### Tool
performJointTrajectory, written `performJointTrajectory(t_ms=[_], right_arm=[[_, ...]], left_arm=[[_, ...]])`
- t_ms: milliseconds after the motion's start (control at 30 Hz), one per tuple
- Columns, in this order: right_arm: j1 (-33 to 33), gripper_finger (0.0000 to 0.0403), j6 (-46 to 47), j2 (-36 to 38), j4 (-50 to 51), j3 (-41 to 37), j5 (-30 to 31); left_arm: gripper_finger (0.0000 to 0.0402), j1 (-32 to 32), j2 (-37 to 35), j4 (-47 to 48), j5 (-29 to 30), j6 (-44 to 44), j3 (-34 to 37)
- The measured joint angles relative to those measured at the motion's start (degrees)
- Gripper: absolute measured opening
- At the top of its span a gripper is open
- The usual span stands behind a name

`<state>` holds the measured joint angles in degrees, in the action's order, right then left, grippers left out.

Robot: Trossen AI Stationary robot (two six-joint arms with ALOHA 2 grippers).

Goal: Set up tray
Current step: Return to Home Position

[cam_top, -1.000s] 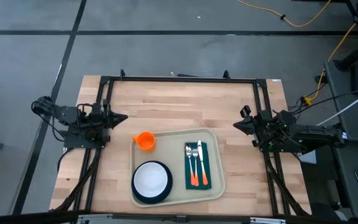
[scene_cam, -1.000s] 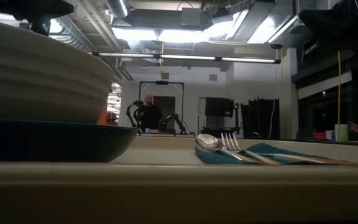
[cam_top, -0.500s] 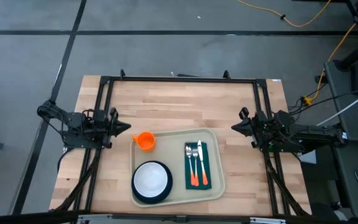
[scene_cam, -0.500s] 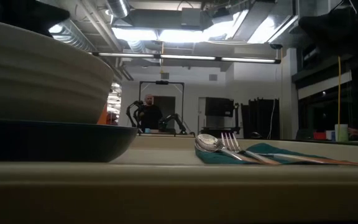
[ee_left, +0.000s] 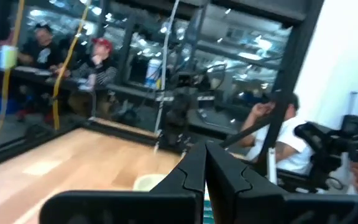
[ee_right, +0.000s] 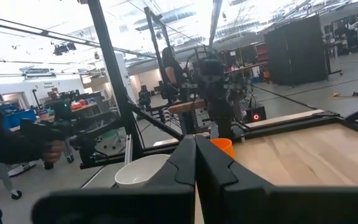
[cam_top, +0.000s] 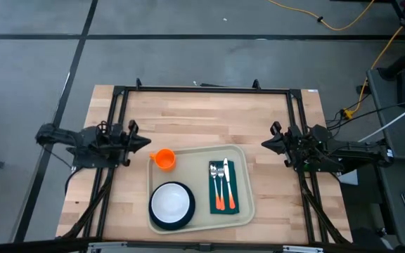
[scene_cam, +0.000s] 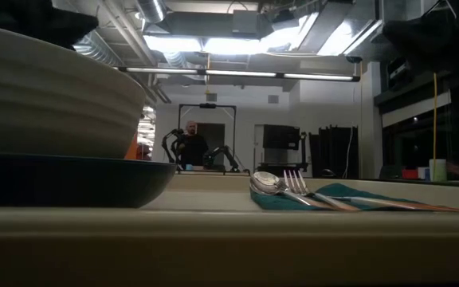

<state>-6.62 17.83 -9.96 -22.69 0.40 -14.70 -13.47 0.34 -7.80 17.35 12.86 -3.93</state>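
Note:
The beige tray point(cam_top: 200, 166) lies flat on the near half of the wooden table. On it a white bowl point(cam_top: 171, 202) sits in a dark teal plate point(scene_cam: 70, 179), and a fork and spoon point(cam_top: 221, 183) with orange handles lie on a dark green napkin point(cam_top: 231, 187). An orange cup point(cam_top: 164, 159) stands upright at the tray's far left corner. My left gripper point(cam_top: 147, 143) hovers shut just left of the cup. My right gripper point(cam_top: 264, 143) hovers shut to the right of the tray. Both point inward over the table.
A black metal frame point(cam_top: 202, 89) borders the table along its far edge and both sides. Bare wood point(cam_top: 202, 119) stretches between the tray and the far edge. People point(ee_left: 278, 134) and equipment show in the room beyond the table.
My left gripper has come a little toward the table's near edge and toward the orange cup, while its arm stretched out farther left. It stays shut. The tray and the dishes have kept still.

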Motion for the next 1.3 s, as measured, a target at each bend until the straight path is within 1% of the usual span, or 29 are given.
performJointTrajectory(t_ms=[100,200,267,367,500,667,733,833,933,1100,1300], right_arm=[[0.0,0.0003,-0.01,0.0,-0.22,0.0,0.01],[-0.01,0.0003,-0.03,0.0,-0.22,0.0,0.02],[-0.01,0.0003,-0.05,0.0,-0.22,0.0,0.02],[0.01,0.0003,-0.05,0.0,0.04,0.0,0.02],[0.01,0.0008,-0.16,0.0,0.61,0.0,0.02],[0.01,0.0016,-0.36,0.0,4.52,0.0,0.04],[0.0,0.0014,-0.34,0.0,6.59,0.0,0.04],[0.01,0.0007,-1.91,-0.02,8.24,0.0,0.08],[0.01,0.0005,-4.52,-0.02,8.28,0.0,2.54],[0.01,0.0028,-4.6,-0.02,8.54,0.0,7.49],[-0.01,0.0046,-4.14,-0.02,8.52,0.0,7.56]], left_arm=[[0.0001,5.87,0.0,-3.42,-7.45,2.22,3.44],[0.0001,10.98,0.36,-0.53,-12.49,3.89,3.44],[0.0002,13.74,0.47,0.69,-14.41,3.37,3.46],[0.0001,17.01,0.44,0.16,-16.2,1.94,3.46],[0.0002,19.89,0.53,0.37,-19.0,1.94,3.46],[0.0002,21.38,0.76,4.1,-18.44,1.4,3.46],[0.0002,21.81,0.81,5.49,-17.25,1.0,3.46],[0.0001,22.33,0.76,5.09,-16.92,0.87,3.45],[0.0003,22.4,0.77,5.11,-16.95,0.87,3.46],[0.0005,22.4,0.78,5.03,-16.94,1.37,3.46],[0.0002,22.37,0.79,5.06,-16.95,1.35,3.46]])
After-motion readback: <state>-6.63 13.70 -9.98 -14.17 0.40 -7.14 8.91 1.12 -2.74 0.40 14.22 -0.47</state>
